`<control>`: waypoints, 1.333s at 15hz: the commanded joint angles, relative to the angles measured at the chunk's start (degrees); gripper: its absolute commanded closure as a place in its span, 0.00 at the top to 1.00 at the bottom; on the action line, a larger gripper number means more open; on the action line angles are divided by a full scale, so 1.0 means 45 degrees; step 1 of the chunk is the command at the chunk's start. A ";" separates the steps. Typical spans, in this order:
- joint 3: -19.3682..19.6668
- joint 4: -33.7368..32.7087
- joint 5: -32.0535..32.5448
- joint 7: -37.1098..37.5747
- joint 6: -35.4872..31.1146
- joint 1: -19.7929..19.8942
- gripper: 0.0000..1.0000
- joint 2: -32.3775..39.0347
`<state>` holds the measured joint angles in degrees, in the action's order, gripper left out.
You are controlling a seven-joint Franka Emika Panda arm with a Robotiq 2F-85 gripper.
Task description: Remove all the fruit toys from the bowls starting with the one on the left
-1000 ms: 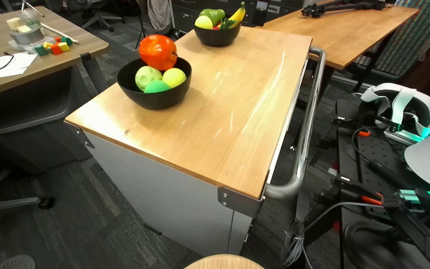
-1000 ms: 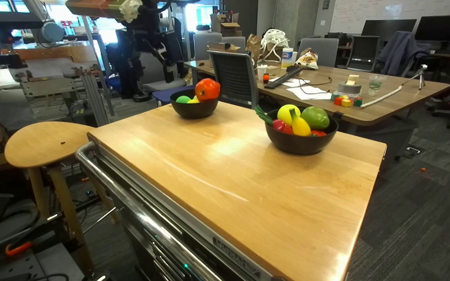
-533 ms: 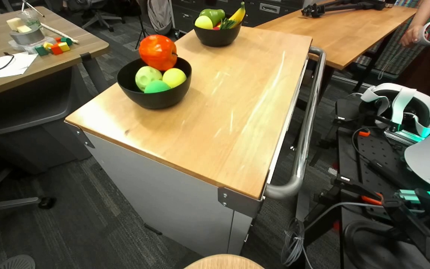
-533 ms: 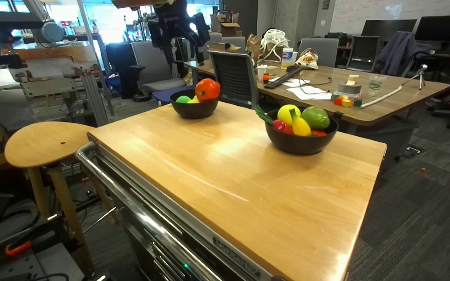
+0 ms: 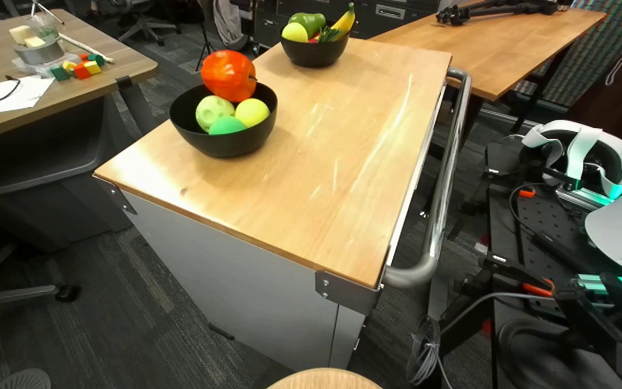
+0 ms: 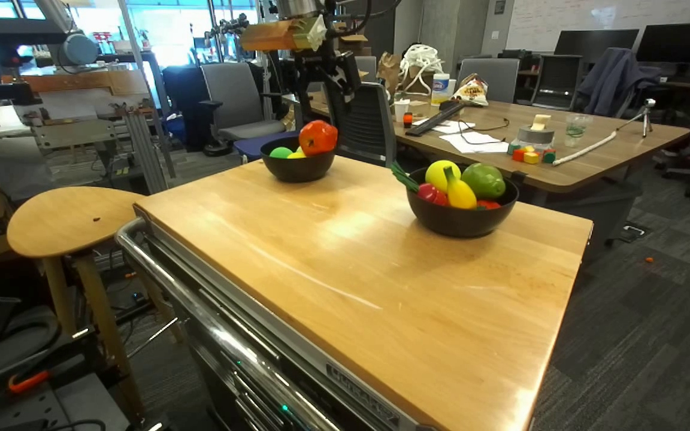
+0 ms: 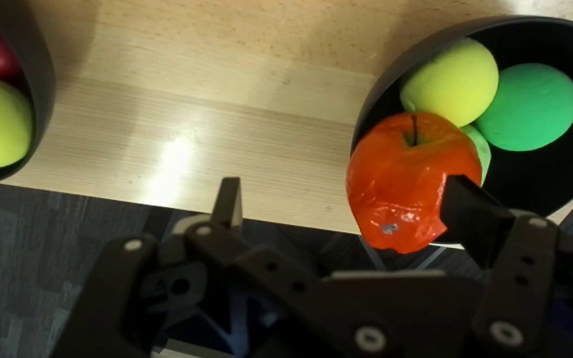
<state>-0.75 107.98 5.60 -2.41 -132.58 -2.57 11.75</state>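
Apple (image 7: 403, 179) sits at eight o'clock in its bowl (image 7: 540, 174), wrist view. The hand (image 7: 344, 182) is empty, spread wide; I'd slide it toward three o'clock before lowering.

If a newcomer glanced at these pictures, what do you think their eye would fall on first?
Most likely the glossy red-orange fruit, which rises above the rim of its black bowl. Next might come the yellow banana, poking up out of the other black bowl on the same wooden top. In the wrist view, the dark open fingers stand out in the foreground, one covering part of the red-orange fruit.
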 commanded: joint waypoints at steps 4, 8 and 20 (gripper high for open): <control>-0.0163 -0.0310 -0.0577 0.0083 -0.0060 0.0073 1.00 0.0459; -0.0122 -0.0661 -0.0315 0.0526 -0.0709 -0.0109 1.00 0.1315; -0.0964 -0.0308 -0.1972 -0.0708 -0.0338 0.0138 1.00 0.0855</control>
<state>-2.84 105.48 1.21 -1.50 -137.04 -3.27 19.33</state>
